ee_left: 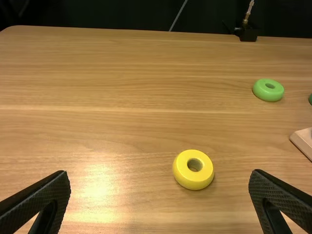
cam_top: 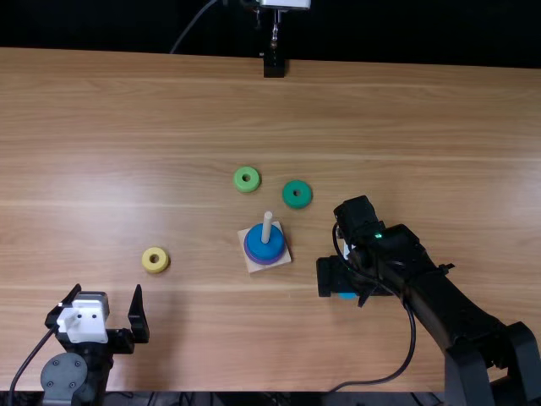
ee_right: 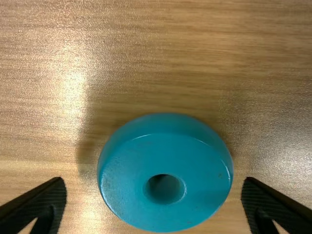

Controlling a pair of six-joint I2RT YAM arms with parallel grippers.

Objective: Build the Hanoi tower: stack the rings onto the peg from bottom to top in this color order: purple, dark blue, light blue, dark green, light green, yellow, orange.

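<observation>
Low over the table on the right, my right gripper (cam_top: 345,293) is over the light blue ring (cam_top: 347,295). In the right wrist view that ring (ee_right: 146,204) lies flat between the parted fingers of my right gripper (ee_right: 154,181). My left gripper (cam_top: 108,292) stands open at the near left; the left wrist view shows the yellow ring (ee_left: 183,178) beyond my open left gripper (ee_left: 160,174). On the peg (cam_top: 267,227), a dark blue ring (cam_top: 264,245) rests over a purple ring (cam_top: 250,255). Light green (cam_top: 239,183) and dark green (cam_top: 289,200) rings lie behind the wooden base (cam_top: 257,266).
A black stand (cam_top: 274,66) is at the table's far edge. The right arm (cam_top: 448,304) spans the near right, with a cable (cam_top: 412,338) looping beside it. The wooden table (cam_top: 127,152) stretches away behind the rings.
</observation>
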